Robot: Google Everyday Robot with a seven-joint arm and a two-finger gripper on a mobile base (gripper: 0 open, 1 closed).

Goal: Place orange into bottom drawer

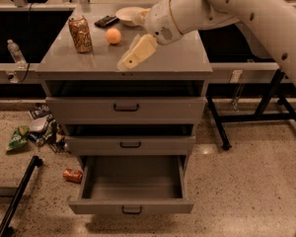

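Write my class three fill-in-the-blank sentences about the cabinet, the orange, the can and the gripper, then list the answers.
1. The cabinet has its bottom drawer standing ____.
2. In the picture, the drink can stands to the ____ of the orange.
3. The gripper hovers above the ____ top near its front edge, apart from the orange.
Answers: open; left; cabinet.

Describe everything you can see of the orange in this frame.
The orange is a small, smooth, round fruit, evenly orange. It sits on the grey cabinet top, left of the middle, just right of the drink can in the view and in front of a black object, touching neither. The gripper hangs over the top's front edge, nearer the camera than the orange and apart from it. The bottom drawer stands open below, without the orange.
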